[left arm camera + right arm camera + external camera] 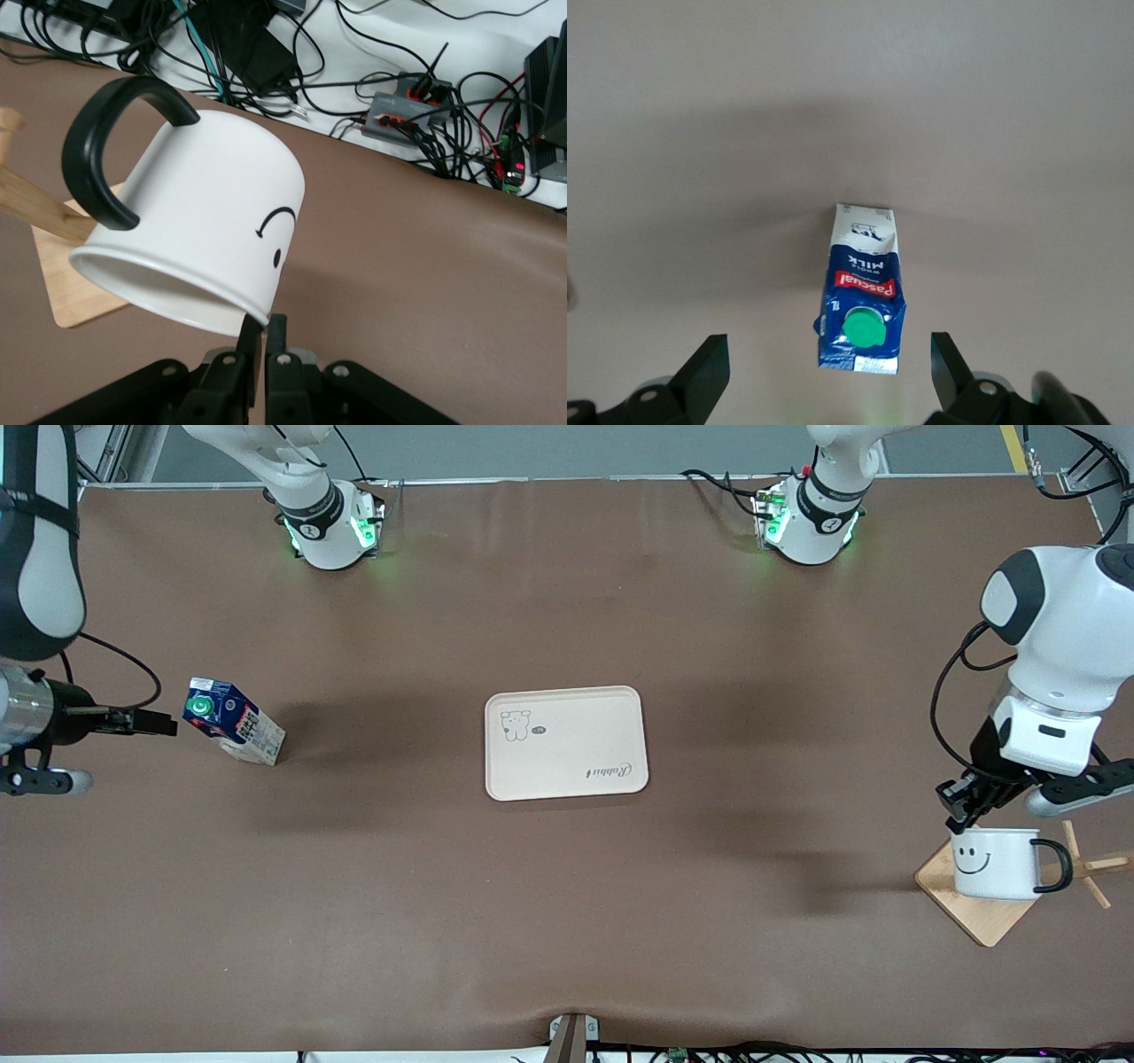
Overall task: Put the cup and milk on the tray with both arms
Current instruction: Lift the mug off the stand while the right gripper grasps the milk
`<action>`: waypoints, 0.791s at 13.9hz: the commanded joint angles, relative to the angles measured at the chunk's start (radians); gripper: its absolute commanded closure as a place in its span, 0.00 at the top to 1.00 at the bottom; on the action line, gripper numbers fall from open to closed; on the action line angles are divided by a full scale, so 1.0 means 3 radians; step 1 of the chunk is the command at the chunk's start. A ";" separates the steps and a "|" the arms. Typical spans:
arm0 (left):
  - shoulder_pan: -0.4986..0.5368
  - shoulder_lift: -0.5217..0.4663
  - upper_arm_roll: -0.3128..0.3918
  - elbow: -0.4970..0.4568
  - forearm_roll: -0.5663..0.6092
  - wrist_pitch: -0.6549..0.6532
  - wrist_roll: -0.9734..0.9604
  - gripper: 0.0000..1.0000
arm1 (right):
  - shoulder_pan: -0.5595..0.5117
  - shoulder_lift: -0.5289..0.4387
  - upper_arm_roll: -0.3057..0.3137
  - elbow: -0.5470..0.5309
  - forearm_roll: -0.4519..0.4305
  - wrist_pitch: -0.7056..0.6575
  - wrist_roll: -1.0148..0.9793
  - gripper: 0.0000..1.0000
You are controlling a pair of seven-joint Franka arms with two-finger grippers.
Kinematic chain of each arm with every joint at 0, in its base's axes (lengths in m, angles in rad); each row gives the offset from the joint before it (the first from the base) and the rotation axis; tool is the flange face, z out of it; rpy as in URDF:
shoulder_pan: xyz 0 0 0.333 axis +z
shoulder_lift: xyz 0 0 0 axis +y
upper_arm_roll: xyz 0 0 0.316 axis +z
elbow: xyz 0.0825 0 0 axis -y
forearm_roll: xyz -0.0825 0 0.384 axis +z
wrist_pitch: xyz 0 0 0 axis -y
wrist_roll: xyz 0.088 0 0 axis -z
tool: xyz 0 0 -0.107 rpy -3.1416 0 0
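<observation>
The cup (pixel 992 864), white with a black smiley and a black handle, hangs tilted over the square wooden stand base (pixel 983 917) at the left arm's end of the table. My left gripper (pixel 961 819) is shut on its rim. In the left wrist view the cup (pixel 204 239) has its rim pinched in the left gripper (pixel 263 329), with its handle beside a wooden peg. The milk (pixel 235 722) stands on the table toward the right arm's end. My right gripper (pixel 168 724) hangs open over the milk (pixel 862 292), with the right gripper (pixel 828 354) fingers wide and still well above the carton. The beige tray (pixel 567 757) lies at mid-table.
The wooden stand (pixel 80 292) has pegs sticking out beside the cup's handle. Both arm bases stand along the table's edge farthest from the front camera. Cables and small boxes lie off the table's edge in the left wrist view. Brown tabletop surrounds the tray.
</observation>
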 commanded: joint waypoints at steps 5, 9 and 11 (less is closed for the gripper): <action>-0.0002 0.0001 -0.0521 0.0186 0.0002 -0.0594 -0.0829 0.00 | -0.0049 -0.0058 0.0025 -0.0707 -0.0063 0.0381 -0.0035 1.00; -0.0323 0.0154 -0.0762 0.0410 0.0002 -0.1049 -0.1581 0.00 | -0.0090 -0.0109 0.0015 -0.0891 -0.0140 0.0355 -0.0014 1.00; -0.0661 0.0333 -0.0762 0.0579 0.0002 -0.1289 -0.1934 0.00 | -0.0100 -0.0171 0.0015 -0.1090 -0.0134 0.0467 0.0011 1.00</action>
